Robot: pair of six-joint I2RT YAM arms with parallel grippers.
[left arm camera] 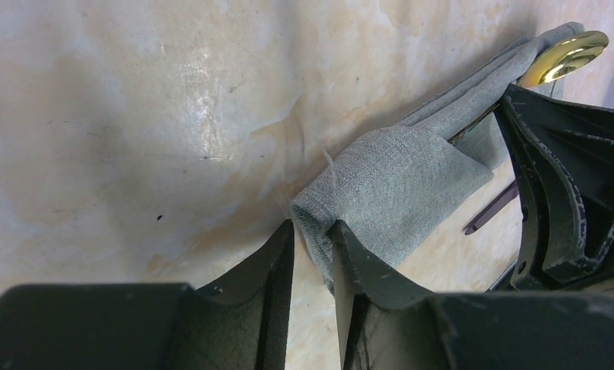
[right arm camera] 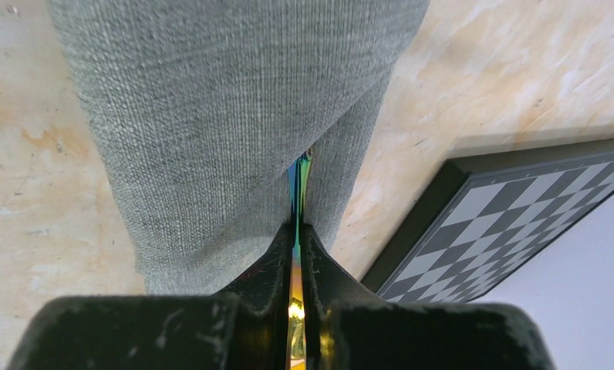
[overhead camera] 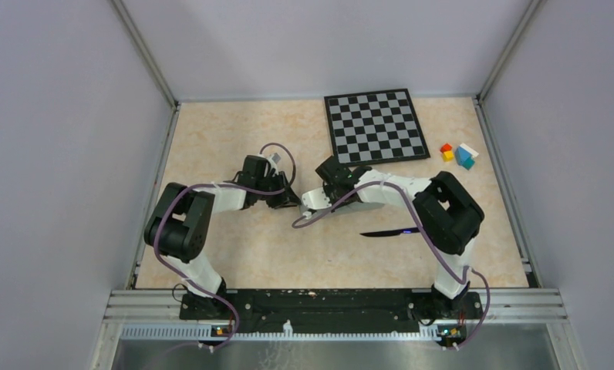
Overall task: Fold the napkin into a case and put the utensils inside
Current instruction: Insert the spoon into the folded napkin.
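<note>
The flat beige stone-look bench (overhead camera: 242, 254) carries everything. At its far side lies a square black-and-white chessboard (overhead camera: 376, 126).

In the middle of the bench, in front of the chessboard, lies the soft grey-green cloth napkin (left arm camera: 396, 181). It is folded into a long, thin case. The two arms meet over it.

The left gripper (left arm camera: 312, 235) is at one end of the napkin. Its jaws are only a little way apart, and the folded end of the cloth sits between them. It is too hard to tell if they are squeezing the cloth.

The right gripper (right arm camera: 297, 239) is at the other end. Its jaws are closed tight on the thin handle of the shiny spoon (left arm camera: 564, 57). The handle goes into a fold of the napkin. The spoon's gold bowl sticks out past the cloth.

The slim dark knife (overhead camera: 389, 232) lies flat on the bench, just beside the napkin, on the near side.

A few small coloured blocks (overhead camera: 458, 154) sit to the right of the chessboard.
</note>
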